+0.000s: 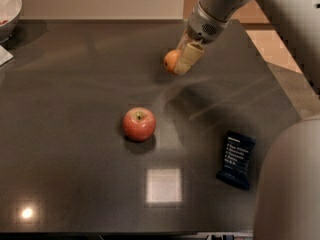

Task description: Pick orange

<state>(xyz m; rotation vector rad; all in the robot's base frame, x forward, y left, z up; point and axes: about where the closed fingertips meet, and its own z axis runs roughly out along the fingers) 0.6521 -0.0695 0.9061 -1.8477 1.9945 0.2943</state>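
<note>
The orange (170,60) is a small round fruit at the table's far middle, half hidden behind a beige finger (189,58). My gripper (179,65) reaches down from the upper right and is shut on the orange, holding it slightly above the dark table (75,84). The second finger is hidden behind the fruit.
A red apple (139,124) sits at the table's middle, well in front of the orange. A black packet (236,159) lies at the front right. A bowl (7,9) stands at the far left corner. My arm's large body (290,184) fills the right edge.
</note>
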